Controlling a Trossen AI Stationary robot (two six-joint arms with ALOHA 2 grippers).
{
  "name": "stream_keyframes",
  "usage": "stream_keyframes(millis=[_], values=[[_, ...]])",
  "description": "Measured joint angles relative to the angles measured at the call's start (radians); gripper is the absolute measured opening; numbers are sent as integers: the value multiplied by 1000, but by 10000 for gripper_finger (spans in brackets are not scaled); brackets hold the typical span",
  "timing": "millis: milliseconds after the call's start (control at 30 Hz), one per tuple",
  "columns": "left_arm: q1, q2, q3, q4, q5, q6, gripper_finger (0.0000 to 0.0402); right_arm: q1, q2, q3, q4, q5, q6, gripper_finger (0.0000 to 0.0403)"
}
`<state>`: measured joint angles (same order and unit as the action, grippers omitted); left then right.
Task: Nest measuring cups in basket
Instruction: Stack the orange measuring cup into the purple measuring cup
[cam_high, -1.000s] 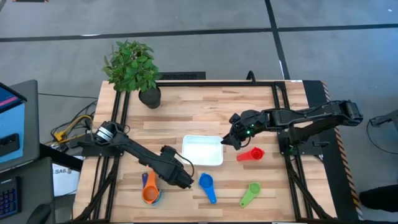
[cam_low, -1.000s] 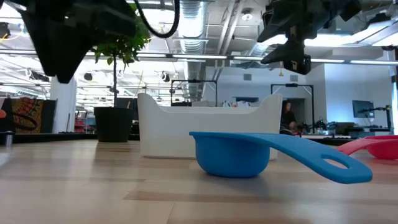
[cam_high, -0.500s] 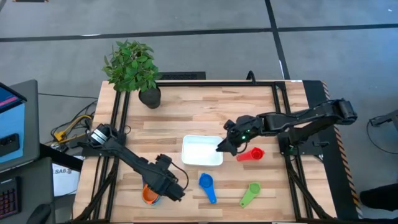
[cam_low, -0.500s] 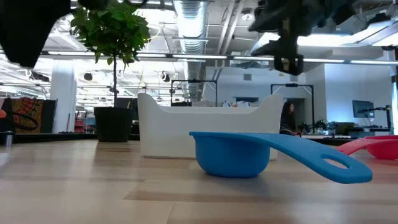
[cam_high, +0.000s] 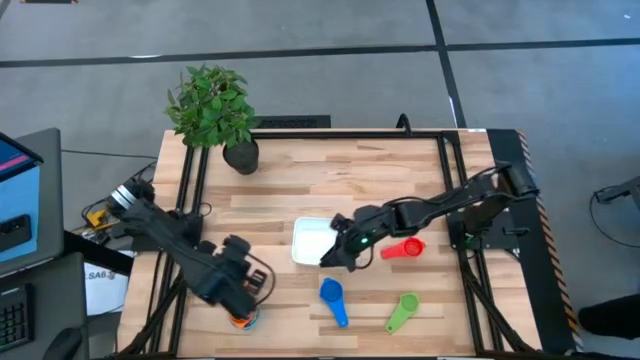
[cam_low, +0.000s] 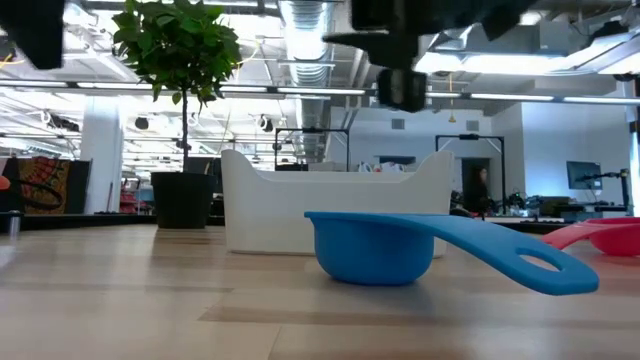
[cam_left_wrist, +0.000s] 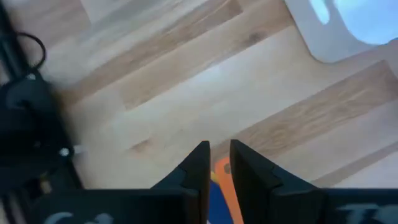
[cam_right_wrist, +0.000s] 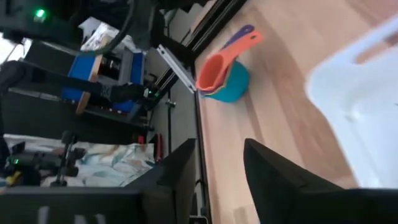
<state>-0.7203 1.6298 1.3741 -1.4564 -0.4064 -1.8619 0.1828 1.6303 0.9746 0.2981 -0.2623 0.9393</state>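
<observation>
Since a second ago, left gripper (cam_high: 243, 305) moved onto nested cups (cam_right_wrist: 222, 71) at tabletop (cam_high: 400, 180) near-left edge; right gripper (cam_high: 332, 257) crossed basket (cam_high: 308, 240).

Left jaws nearly together; grip on orange handle (cam_left_wrist: 221, 167) we cannot tell. Right jaws apart, empty.

Only right wrist view shows stack uncovered.

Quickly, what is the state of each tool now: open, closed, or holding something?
Left tool: nearly closed above the stacked cups; a grip cannot be told.
Right tool: open, holding nothing, over the basket.
</observation>
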Motion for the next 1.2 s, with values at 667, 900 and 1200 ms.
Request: stream_keyframes(millis=[667, 900, 1200], values=[[-257, -179, -451, 357, 239, -58, 0, 12, 633, 835, -452, 17, -217, 16], [-275, -178, -555, 561, 158, -31, 0, 15, 794, 1104, -660, 28, -295, 7], [-238, -178, -558, 640, 24, 78, 0, 14, 880, 1240, -778, 28, -326, 14]])
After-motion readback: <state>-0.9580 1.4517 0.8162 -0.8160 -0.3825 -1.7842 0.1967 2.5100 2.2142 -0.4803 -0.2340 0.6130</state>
